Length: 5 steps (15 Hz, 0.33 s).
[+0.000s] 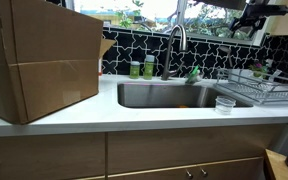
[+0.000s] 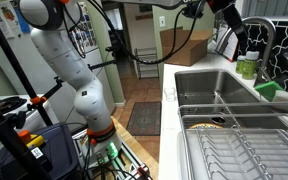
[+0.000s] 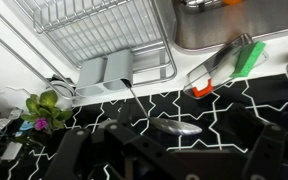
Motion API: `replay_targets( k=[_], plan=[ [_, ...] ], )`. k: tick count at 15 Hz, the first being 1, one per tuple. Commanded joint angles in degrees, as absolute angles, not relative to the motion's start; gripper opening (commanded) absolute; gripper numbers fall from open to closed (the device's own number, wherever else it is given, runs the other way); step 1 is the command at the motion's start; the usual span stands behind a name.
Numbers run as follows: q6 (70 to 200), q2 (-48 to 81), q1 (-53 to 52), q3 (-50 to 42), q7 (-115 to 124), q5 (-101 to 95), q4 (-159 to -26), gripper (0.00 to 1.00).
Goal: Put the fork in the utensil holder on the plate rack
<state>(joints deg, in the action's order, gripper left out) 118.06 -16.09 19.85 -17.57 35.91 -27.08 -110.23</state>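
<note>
Hovering high over the plate rack (image 1: 266, 95), tool (image 1: 254, 20) fully open; apparent fork (image 3: 174, 127) at its tips; utensil holder (image 3: 106, 70) lies up-left in wrist view.

An exterior view is facing the white bench (image 1: 134, 118) head-on from counter height, while an exterior view is looking along it over the low silver wire plate rack (image 2: 234, 150). The wrist view is peering down from above, sharing that rack and the steel sink (image 3: 219, 25) with both.

Backlit window glare; wrist view foreground blurred.
</note>
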Motion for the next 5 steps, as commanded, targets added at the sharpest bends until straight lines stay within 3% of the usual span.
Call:
replay_targets(
  k=[1, 5],
  plan=[
    [118.06, -16.15, 21.15, -16.05, 33.94, -25.91, -110.02, 1.0],
    [118.06, -16.56, 21.03, -15.35, 32.27, -25.39, -110.21, 1.0]
  ],
)
